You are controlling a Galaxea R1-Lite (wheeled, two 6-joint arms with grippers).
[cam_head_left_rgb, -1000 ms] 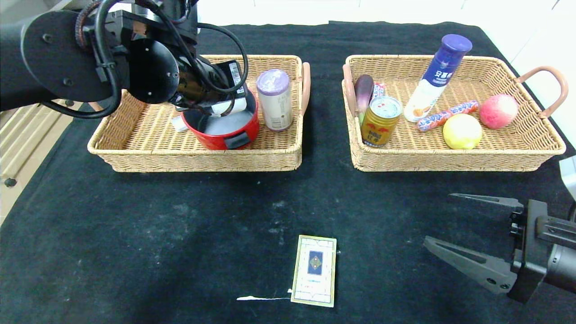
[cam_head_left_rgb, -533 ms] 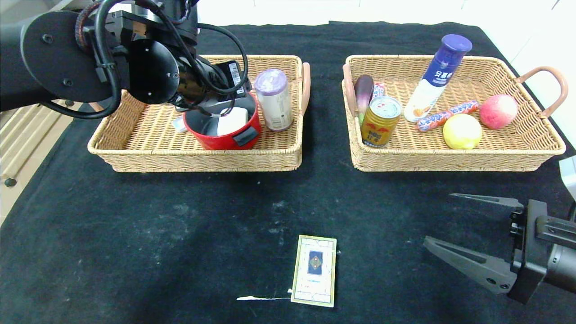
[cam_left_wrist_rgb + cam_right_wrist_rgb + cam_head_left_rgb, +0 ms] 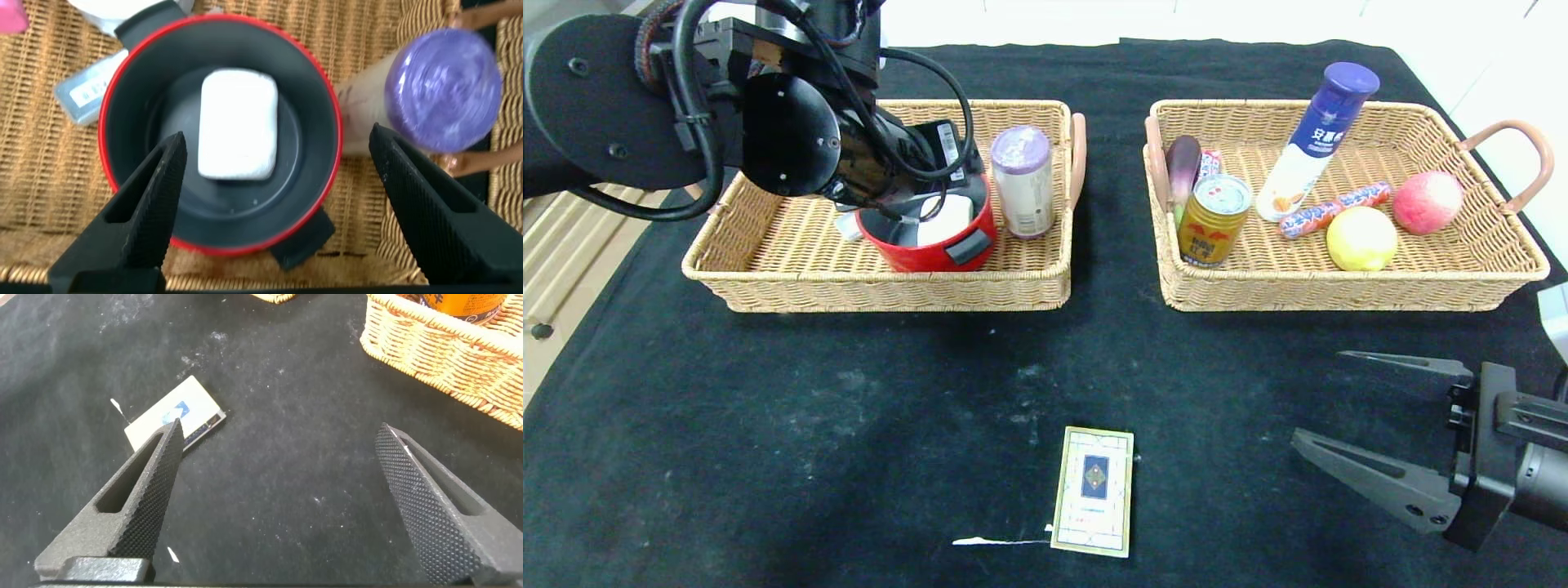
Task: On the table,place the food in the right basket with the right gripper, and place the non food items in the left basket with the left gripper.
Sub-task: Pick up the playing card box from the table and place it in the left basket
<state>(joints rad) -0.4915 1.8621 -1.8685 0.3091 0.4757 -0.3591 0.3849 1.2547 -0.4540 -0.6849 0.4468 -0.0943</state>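
Observation:
The left gripper [image 3: 907,214] [image 3: 276,137] hangs open just above the red pot [image 3: 931,258] [image 3: 243,248] in the left basket [image 3: 768,237]. The white block [image 3: 945,220] [image 3: 237,122] lies free inside the pot between the spread fingers. The cream card box [image 3: 1093,490] [image 3: 194,413] lies flat on the table [image 3: 849,408] near the front. The right gripper [image 3: 1319,396] [image 3: 279,429] is open and empty, low at the front right, beside the box. The lemon [image 3: 1361,238], gold can [image 3: 1213,219] and white-and-blue bottle [image 3: 1315,143] are in the right basket [image 3: 1421,269].
A purple-lidded cylinder [image 3: 1021,181] [image 3: 445,86] stands right beside the pot. The right basket also holds a pink fruit [image 3: 1427,202], a wrapped sausage [image 3: 1331,211] and an eggplant [image 3: 1183,167]. A white scrap [image 3: 1001,541] lies left of the box.
The left gripper has let go of the white block, which now lies in the red pot. The left arm has shifted slightly left. The right arm has not moved.

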